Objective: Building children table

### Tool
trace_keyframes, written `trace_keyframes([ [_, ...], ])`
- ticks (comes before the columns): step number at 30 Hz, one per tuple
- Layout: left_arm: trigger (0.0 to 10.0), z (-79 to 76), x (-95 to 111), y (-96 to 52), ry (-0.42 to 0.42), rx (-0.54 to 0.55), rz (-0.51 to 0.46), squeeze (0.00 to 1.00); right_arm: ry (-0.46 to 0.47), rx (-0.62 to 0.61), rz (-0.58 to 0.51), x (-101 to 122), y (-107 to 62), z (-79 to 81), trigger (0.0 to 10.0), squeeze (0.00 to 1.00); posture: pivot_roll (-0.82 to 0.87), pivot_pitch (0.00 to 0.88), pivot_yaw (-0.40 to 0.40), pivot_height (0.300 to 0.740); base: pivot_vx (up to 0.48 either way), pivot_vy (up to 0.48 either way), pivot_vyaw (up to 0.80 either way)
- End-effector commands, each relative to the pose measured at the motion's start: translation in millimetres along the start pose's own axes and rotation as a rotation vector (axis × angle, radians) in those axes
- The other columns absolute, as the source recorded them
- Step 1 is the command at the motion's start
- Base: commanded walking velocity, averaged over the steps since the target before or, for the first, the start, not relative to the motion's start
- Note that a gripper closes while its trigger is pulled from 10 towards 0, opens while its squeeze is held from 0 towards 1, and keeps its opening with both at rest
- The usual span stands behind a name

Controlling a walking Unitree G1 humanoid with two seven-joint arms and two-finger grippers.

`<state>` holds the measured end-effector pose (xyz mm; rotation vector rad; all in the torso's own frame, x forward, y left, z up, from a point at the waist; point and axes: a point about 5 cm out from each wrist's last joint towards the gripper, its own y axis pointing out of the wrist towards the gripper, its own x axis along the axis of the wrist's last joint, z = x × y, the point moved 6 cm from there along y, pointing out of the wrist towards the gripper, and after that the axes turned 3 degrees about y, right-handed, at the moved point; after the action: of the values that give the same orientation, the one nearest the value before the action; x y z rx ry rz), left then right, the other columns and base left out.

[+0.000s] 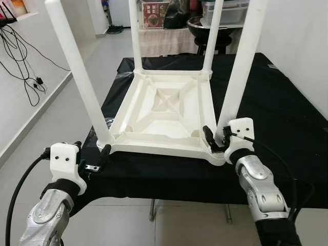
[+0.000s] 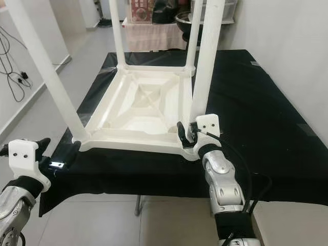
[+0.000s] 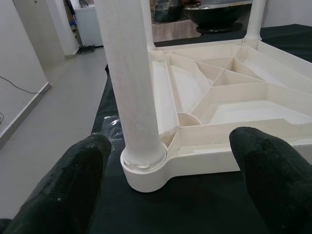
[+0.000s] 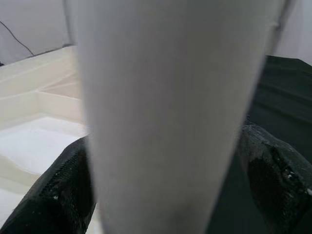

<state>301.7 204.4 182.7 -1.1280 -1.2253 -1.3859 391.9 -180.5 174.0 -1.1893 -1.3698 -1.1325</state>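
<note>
All 4 legs look fitted on upturned top (image 1: 169, 110), near desk (image 1: 287, 118) front edge. Right gripper (image 1: 215, 139) clasps near-right leg (image 1: 241, 72); left gripper (image 1: 92, 160) wide, empty. Left: check, flip upright.

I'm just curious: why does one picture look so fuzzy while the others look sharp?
In the right wrist view the near right table leg sits very close to the lens, so it blurs. The left wrist view is sharp on the near left table leg. Both eye views are evenly lit and clear.

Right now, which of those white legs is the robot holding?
On the black-covered table lies a white children's table upside down, four legs up. The near leg on the robot's right is the one: unlike the others, it has the right gripper clamped around its base.
</note>
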Motion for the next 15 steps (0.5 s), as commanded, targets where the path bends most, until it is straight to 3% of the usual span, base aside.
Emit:
trace_keyframes([
  [1,10.0,2.2,-3.9,-2.2,0.000,-0.006,0.023,0.00,-0.008,-0.005,0.014,-1.9,1.4,-0.1,10.0,0.00,0.02,0.110,0.026,0.740,0.000,0.000,0.00],
  [15,10.0,1.3,-4.3,-3.4,-0.004,-0.017,0.023,0.00,0.003,0.004,0.023,-6.0,-1.1,4.7,10.0,0.00,0.02,0.109,0.028,0.740,0.238,0.000,0.00],
])
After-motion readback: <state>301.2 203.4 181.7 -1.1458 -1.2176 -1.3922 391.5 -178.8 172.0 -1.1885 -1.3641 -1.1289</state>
